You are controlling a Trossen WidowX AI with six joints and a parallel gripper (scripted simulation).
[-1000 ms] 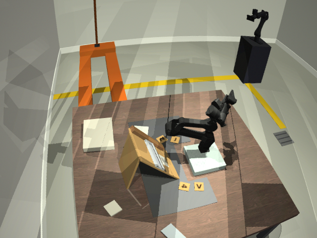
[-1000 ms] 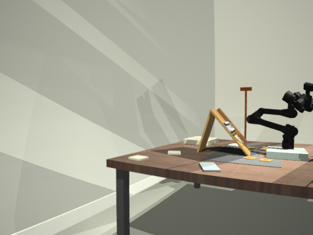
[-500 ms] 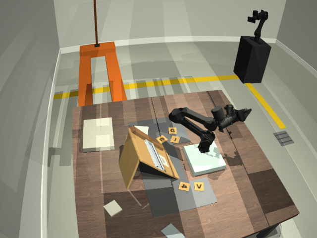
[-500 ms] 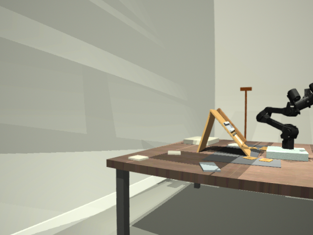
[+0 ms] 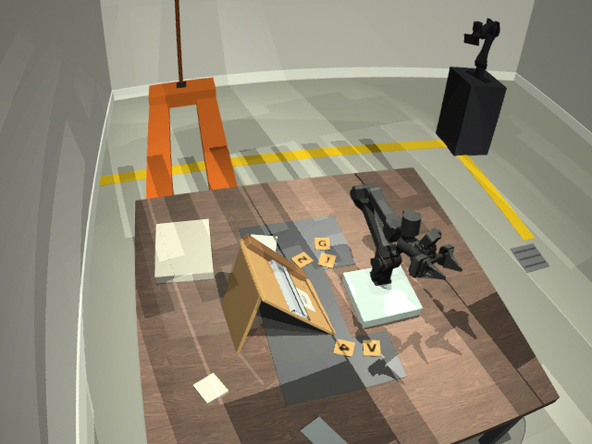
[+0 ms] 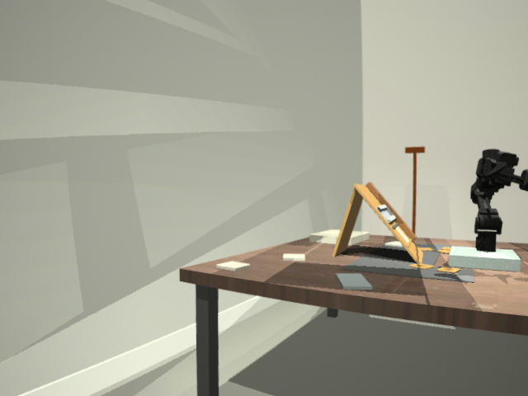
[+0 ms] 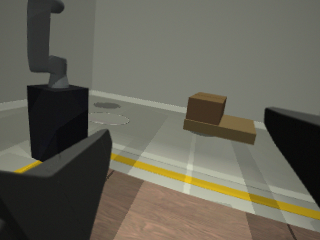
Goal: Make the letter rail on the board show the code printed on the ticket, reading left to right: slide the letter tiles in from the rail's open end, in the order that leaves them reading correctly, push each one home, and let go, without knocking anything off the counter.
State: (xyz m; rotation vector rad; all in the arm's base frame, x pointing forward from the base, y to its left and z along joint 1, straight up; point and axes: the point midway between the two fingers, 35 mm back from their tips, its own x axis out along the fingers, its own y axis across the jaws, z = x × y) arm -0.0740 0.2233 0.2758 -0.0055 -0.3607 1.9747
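The wooden board stands like a tent, with the pale letter rail on its sloping face. No letter tile shows in the rail. The ticket is on the same face; its print is too small to read. Tiles G, J and one reading N or Z lie behind the board's right side. Tiles 4 and V lie in front. My gripper is open and empty, above the counter's right side, away from the tiles.
The arm stands on a pale green base block. A grey mat lies under the board and tiles. A cream slab is at the back left, a small cream block at the front left, and a grey-blue plate near the front edge.
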